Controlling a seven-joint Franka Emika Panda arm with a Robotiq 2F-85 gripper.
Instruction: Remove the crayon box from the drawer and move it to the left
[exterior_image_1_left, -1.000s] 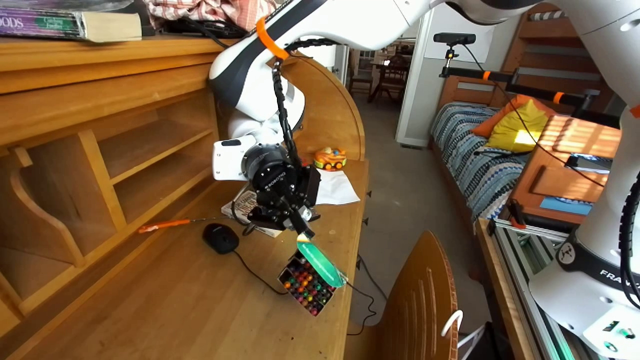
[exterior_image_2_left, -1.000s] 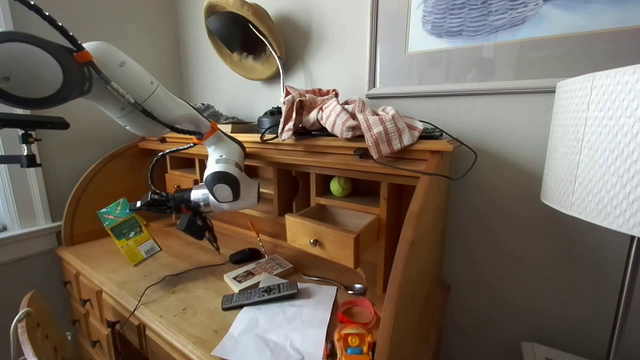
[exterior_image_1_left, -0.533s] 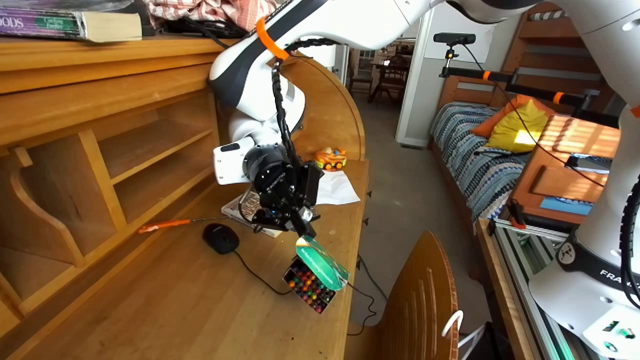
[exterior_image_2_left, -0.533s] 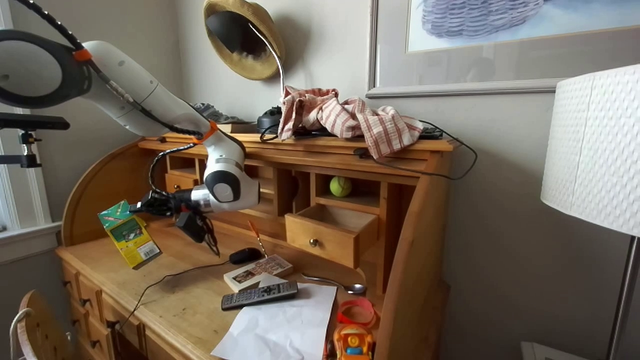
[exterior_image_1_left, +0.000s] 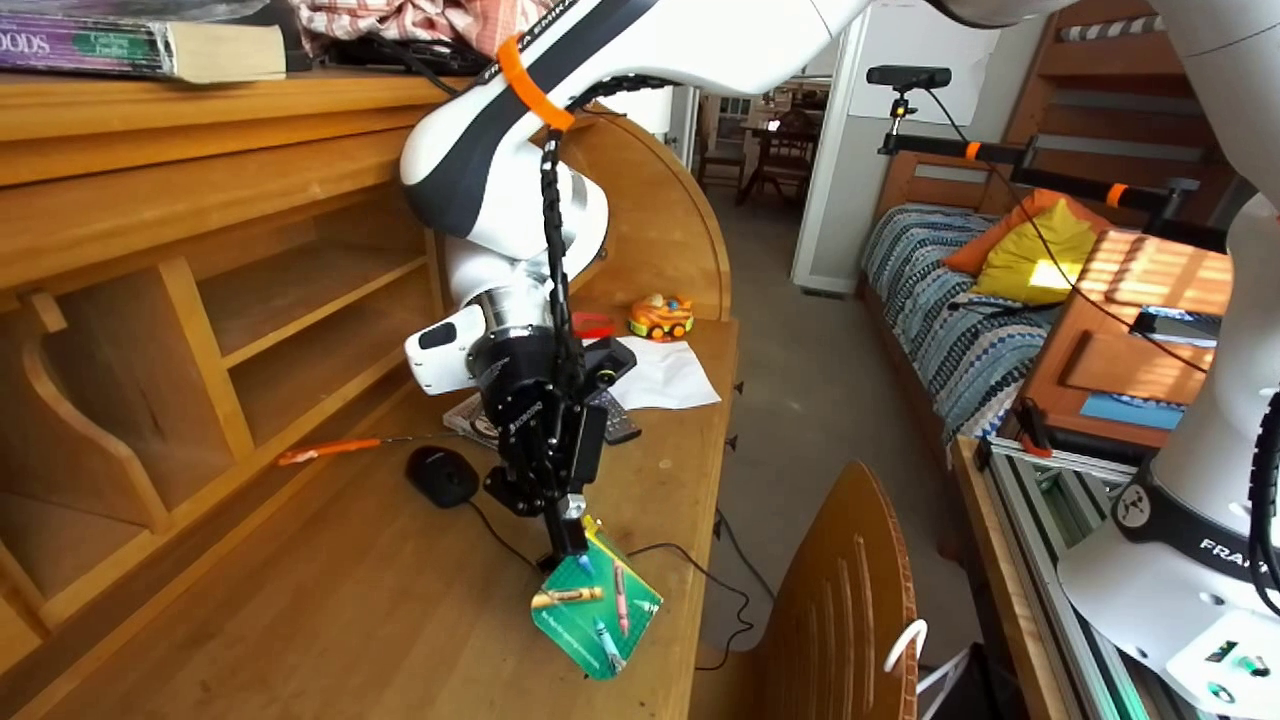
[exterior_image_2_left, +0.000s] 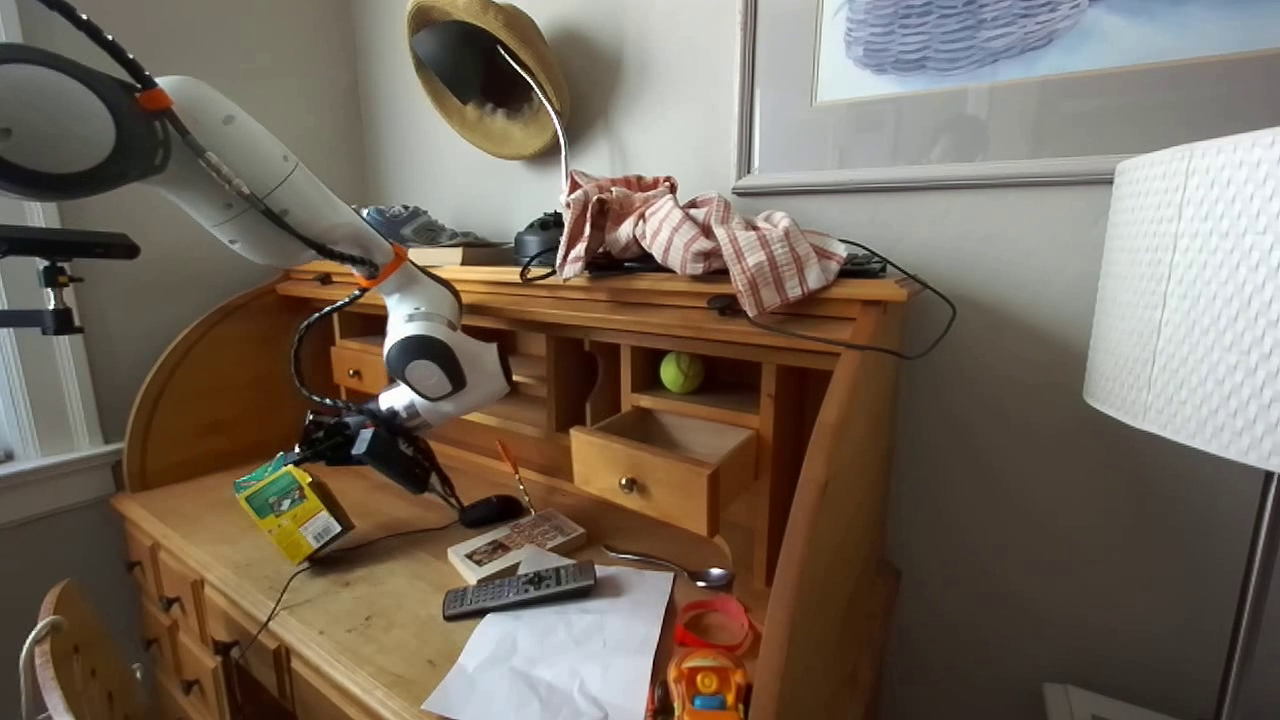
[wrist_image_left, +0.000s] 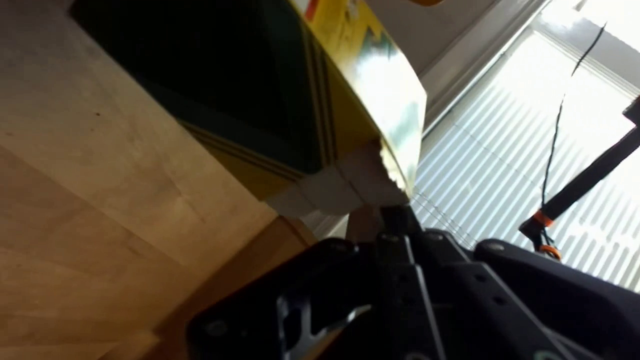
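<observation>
Gripper (wrist_image_left: 395, 217) and box (exterior_image_2_left: 293, 510) are joined: the fingers (exterior_image_1_left: 570, 535) pinch it at the flap end, and it hangs tilted just below them, over the desk (exterior_image_1_left: 300, 640) (whether its lowest corner touches the wood, I cannot tell). Each camera has a different face of it. In an exterior view the green flap (exterior_image_1_left: 590, 612) shows its printed crayons; in an exterior view the yellow side (exterior_image_2_left: 300, 535) carries a barcode; the wrist view gives a dark panel (wrist_image_left: 225, 80) and a ragged pale edge (wrist_image_left: 332, 190) right by the fingertips.

That wrist view also has white blinds (wrist_image_left: 480, 170) beyond the gripper. Two pillows (exterior_image_1_left: 1035, 255), one orange and one yellow, can be made out only in an exterior view, well apart from the gripper. One ball (exterior_image_2_left: 682, 373) and one spoon (exterior_image_2_left: 712, 577) likewise belong to an exterior view, both far from the gripper: the ball sits in the compartment above the drawer (exterior_image_2_left: 640, 478), which stands pulled out, and the spoon lies lower, on the desk.

Both exterior views agree on these: one mouse (exterior_image_1_left: 442, 477) nearest the gripper, one booklet (exterior_image_2_left: 515, 545) a little farther off, one remote (exterior_image_2_left: 520, 590), one sheet of paper (exterior_image_2_left: 565, 645) and, farthest from the gripper, one toy car (exterior_image_2_left: 708, 685).
</observation>
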